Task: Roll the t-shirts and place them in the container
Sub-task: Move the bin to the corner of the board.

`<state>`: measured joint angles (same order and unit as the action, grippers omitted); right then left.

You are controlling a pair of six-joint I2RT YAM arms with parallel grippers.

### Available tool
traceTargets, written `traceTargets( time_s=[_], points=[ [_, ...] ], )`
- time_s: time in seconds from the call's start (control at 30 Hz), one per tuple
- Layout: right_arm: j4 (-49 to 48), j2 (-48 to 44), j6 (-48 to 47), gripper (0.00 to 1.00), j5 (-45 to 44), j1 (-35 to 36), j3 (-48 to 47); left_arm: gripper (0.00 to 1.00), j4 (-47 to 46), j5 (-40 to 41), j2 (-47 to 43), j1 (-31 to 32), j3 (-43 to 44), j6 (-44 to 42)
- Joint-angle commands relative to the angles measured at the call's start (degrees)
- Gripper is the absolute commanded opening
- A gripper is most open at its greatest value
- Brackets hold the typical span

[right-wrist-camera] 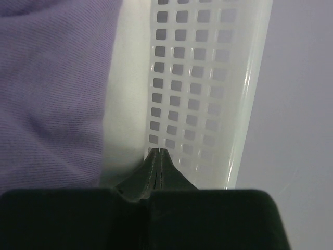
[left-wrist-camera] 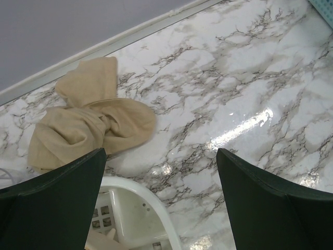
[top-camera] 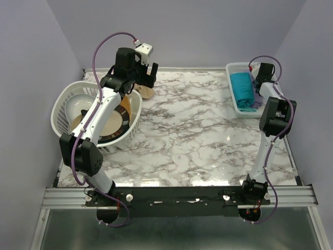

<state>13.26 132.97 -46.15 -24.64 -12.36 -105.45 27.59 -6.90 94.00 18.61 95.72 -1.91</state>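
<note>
A beige t-shirt (left-wrist-camera: 88,122) lies crumpled on the marble table near the back wall, and it also shows in the top view (top-camera: 148,94). My left gripper (left-wrist-camera: 160,156) hangs open above the table just short of it, with nothing between its fingers. A teal t-shirt (top-camera: 242,88) and a lilac t-shirt (top-camera: 251,108) lie in the rectangular white basket (top-camera: 234,66) at the back right. My right gripper (right-wrist-camera: 158,152) is shut and empty inside that basket, its tips at the lattice wall (right-wrist-camera: 192,78) beside the lilac t-shirt (right-wrist-camera: 52,88).
A round white lattice basket (top-camera: 61,101) at the left holds a tan plate with a dark rim (top-camera: 112,127). Its rim (left-wrist-camera: 151,208) sits right below my left gripper. The left arm reaches over this basket. Walls close in the back and sides.
</note>
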Motion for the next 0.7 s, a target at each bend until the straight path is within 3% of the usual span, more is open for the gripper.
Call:
traceTargets(
  time_s=[0.0, 0.3, 0.47, 0.67],
  points=[
    [2.2, -0.8, -1.0, 0.01, -3.6, -4.1, 3.5, 0.99, 0.0, -1.2, -0.6, 0.4, -0.6, 0.0],
    [2.7, -3.0, -0.5, 0.01, -2.7, -5.0, 2.5, 0.99, -0.2, -1.5, 0.0, 0.5, -0.4, 0.2],
    [0.2, -1.5, -5.8, 0.01, -2.7, -6.8, 2.3, 0.99, 0.0, -1.9, 0.3, 0.5, -0.4, 0.2],
    [5.8, 5.6, -4.0, 0.01, -4.2, -9.2, -8.4, 0.99, 0.8, -1.8, 0.3, 0.7, -0.6, -0.4]
  ],
)
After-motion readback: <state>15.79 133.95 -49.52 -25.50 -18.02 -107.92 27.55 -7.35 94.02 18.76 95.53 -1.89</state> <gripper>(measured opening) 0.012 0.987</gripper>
